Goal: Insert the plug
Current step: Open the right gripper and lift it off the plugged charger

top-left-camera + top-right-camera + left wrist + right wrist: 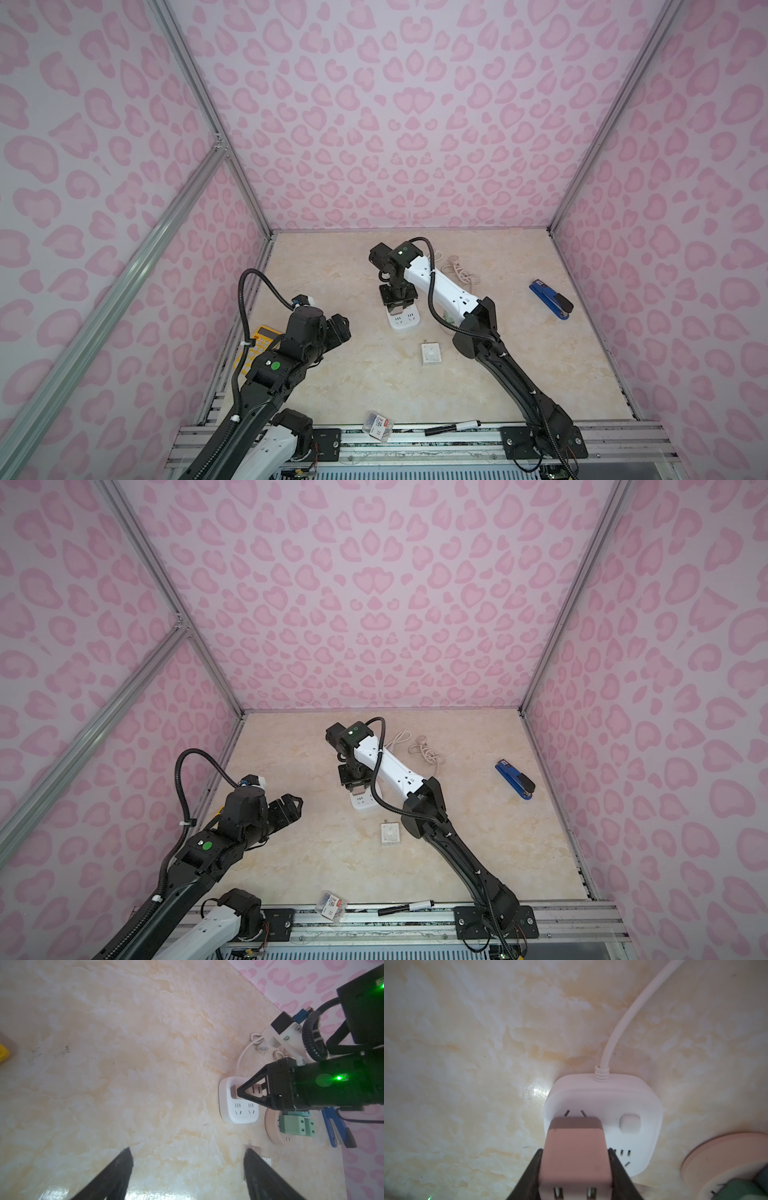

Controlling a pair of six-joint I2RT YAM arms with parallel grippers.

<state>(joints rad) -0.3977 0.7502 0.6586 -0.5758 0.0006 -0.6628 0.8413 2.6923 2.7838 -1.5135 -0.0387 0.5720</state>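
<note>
The marbled beige table (353,395) is carrying a white socket block (405,323) near its middle. A square white switch plate (431,354) is lying just in front of the block, and a pink round socket (271,1126) is sitting just to its right. A coiled beige cord (461,272) is resting behind and to the right of the block, and a blue stapler (550,299) is lying well to its right. A yellow calculator (259,338) is lying far to its left.

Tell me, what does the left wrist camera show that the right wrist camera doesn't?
Only the left wrist view shows the blue stapler, a loose white plug and the open left end effector. Only the right wrist view shows the push button on the white power strip. Both show that power strip, its cord, the round pink socket and the right end effector gripping the pink plug.
</note>
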